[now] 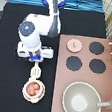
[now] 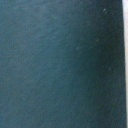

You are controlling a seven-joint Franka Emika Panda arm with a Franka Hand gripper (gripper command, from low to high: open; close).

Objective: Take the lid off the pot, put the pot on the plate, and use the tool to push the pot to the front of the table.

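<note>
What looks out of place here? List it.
Nothing looks spilled or damaged. The lid lies flat on the stove, off the pot, which sits upright on the plate. The tool points down at the pot from the gripper. The grey basin is a sink.

1. The arm (image 1: 51, 16) is white, built of thick rounded segments.
2. Dark bands mark the joints between segments, with darker shading along the upper link near the exterior view's top.
3. A round white joint cap (image 1: 28, 27) carries a small blue-and-dark circular mark at its centre.
4. The hand below it is a wide, pale, boxy block.
5. The gripper (image 1: 35, 57) hangs over the table at the exterior view's left, with a blue block on its underside.
6. The wrist view shows only a plain dark surface, none of the robot's body.
</note>
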